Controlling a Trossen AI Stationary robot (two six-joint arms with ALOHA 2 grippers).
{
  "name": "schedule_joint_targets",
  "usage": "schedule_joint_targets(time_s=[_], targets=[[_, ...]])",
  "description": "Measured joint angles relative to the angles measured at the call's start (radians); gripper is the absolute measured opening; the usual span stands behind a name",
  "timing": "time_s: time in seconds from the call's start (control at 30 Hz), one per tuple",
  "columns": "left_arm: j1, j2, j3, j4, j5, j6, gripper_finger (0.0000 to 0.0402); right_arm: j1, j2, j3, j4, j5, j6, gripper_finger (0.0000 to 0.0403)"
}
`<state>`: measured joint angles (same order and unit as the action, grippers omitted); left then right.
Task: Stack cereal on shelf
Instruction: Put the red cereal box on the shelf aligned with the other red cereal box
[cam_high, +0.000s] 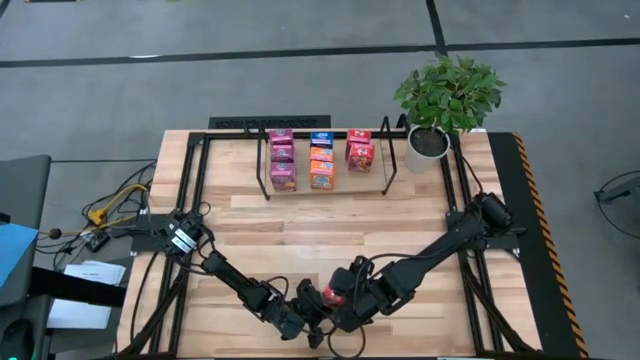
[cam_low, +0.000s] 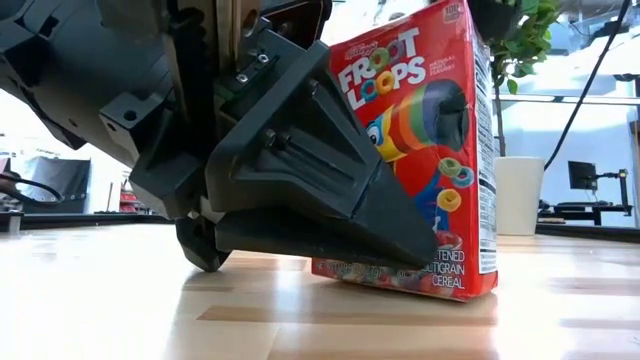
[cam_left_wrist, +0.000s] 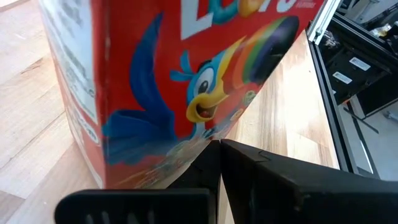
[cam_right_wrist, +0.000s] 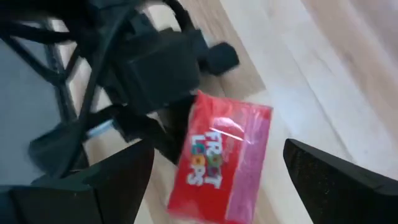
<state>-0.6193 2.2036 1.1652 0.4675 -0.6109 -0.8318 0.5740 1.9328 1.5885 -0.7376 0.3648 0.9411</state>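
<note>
Both hands flank one red cereal box (cam_low: 420, 150): left hand (cam_high: 312, 322) closed, right hand (cam_right_wrist: 217, 168) open above it.

1. High view: looks straight down over the whole tabletop (cam_high: 330, 215) and both arms, from far above.
2. Low view: sits at tabletop height, facing level into the room, very close to a red cereal box (cam_low: 420, 150).
3. Left wrist view: pressed close against that same box (cam_left_wrist: 161, 81).
4. Right wrist view: looks down on the box (cam_right_wrist: 224, 158) between its claw (cam_right_wrist: 217, 180) fingers.
</note>
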Motion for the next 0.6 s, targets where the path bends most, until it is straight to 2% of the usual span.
schedule_joint_targets(time_s=[0.37,0.6], targets=[[0.000,0.000,0.000,0.000,0.004,-0.004,0.0000,0.001,0.022,-0.005,-0.031,-0.013,0.012,0.0377],[0.000,0.000,0.000,0.000,0.009,-0.009,0.0000,0.001,0.021,-0.004,-0.039,-0.027,0.003,0.0327]])
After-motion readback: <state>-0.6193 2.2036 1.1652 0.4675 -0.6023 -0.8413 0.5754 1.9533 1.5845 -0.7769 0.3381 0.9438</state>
